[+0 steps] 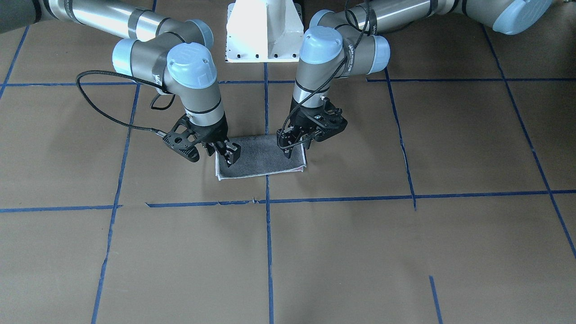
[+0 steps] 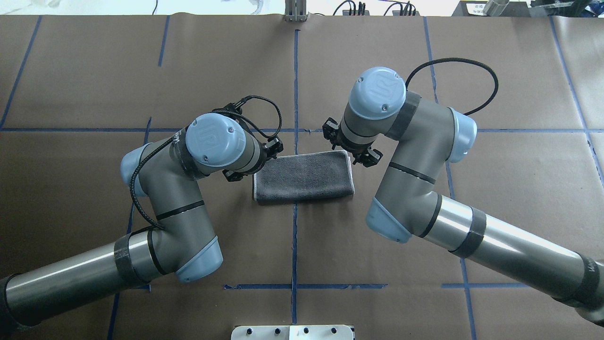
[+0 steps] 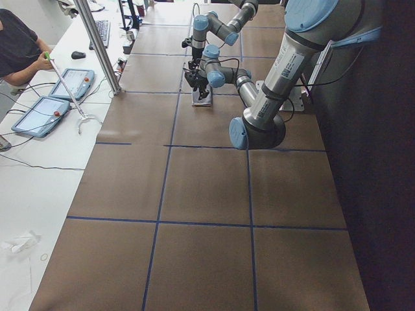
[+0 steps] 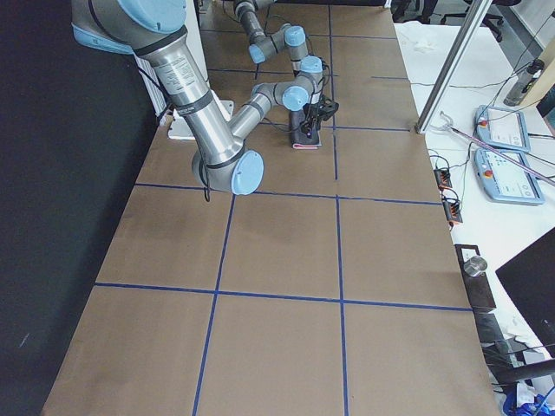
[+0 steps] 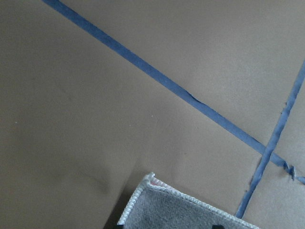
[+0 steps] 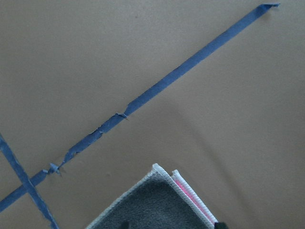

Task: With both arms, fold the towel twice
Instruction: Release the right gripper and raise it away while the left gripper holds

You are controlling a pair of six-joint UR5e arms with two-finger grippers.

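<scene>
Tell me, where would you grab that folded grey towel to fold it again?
Probably at its two far corners, away from the robot, coming straight down from above. The towel lies flat, grey face up, so only its edges offer a hold. At those corners the stitched edges stack loosely, pink showing between them, so both layers can be pinched together.

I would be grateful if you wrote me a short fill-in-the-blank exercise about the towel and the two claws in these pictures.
1. The towel lies with its ___ face up.
2. In the right wrist view, a thin ___ layer shows at the towel's corner.
3. The towel lies across a tape line of ___ colour.
4. In the front-facing view, the left claw stands at the view's ___ end of the towel, the right claw at the other.

Missing words: grey; pink; blue; right.
</scene>
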